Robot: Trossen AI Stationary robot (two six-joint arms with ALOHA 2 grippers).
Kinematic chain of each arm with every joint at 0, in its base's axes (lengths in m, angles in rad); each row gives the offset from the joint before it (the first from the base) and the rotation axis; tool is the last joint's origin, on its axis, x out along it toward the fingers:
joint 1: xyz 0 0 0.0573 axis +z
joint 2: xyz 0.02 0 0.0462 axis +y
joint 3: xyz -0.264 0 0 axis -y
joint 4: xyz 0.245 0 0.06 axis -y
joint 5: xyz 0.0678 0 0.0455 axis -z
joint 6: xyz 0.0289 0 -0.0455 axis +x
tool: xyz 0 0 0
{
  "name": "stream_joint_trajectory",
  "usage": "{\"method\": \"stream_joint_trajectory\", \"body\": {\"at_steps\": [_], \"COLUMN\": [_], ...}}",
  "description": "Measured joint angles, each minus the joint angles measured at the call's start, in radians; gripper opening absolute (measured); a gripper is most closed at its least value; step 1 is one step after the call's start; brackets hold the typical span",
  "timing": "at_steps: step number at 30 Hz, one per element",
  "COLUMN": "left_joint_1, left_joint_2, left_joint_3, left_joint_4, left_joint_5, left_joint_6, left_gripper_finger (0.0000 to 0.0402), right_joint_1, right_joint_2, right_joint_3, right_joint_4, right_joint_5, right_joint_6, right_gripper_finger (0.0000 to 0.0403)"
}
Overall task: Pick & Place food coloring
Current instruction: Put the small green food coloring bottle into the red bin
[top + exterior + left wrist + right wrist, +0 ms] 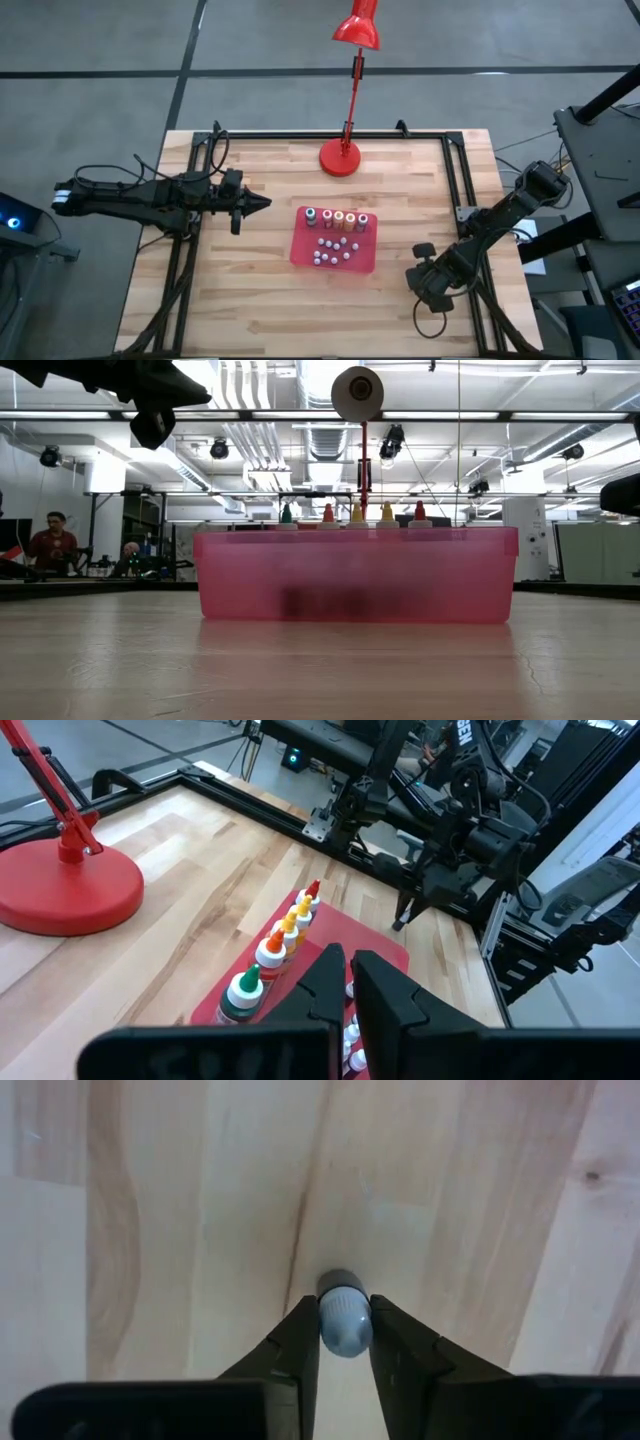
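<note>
Several tiny food coloring bottles [337, 219] with coloured caps stand in a row at the far side of the red tray [302, 250]; the left wrist view shows the bottles [280, 940] too. Small grey-white round pieces [330, 252] lie in the tray in front of them. My right gripper [345, 1315] points down at the bare table right of the tray, shut on a small pale grey round-topped piece [345, 1320]; whether it is a bottle I cannot tell. My left gripper [262, 203] hangs shut above the table, left of the tray. My right gripper pinches the pale grey round piece by its two opposite sides [328, 1330] between the free ends of its two fingers. The fingers come from above, pointing down. Beneath the piece lies the wooden table top; whether it stands on the wood does not show.
A red desk lamp [340, 158] stands on its round base at the far middle of the table, behind the tray. Black rails [455, 190] run along the left, right and far edges. Bare wood lies on the near side of the tray.
</note>
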Motion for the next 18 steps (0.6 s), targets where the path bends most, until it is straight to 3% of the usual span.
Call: {"method": "stream_joint_trajectory", "body": {"at_steps": [9, 18], "left_joint_1": [0.0, 0.0], "left_joint_2": [0.0, 0.0], "left_joint_3": [0.0, 0.0], "left_joint_4": [0.0, 0.0], "left_joint_5": [0.0, 0.0], "left_joint_6": [-0.001, -0.002], "left_gripper_finger": [0.0, 0.0], "right_joint_1": [-0.038, -0.234], "right_joint_2": [-0.006, -0.006], "right_joint_3": [0.085, 0.227], "right_joint_4": [-0.011, -0.136], "right_joint_5": [-0.045, -0.109], "right_joint_6": [0.003, -0.079], "right_gripper_finger": [0.0065, 0.0065]}}
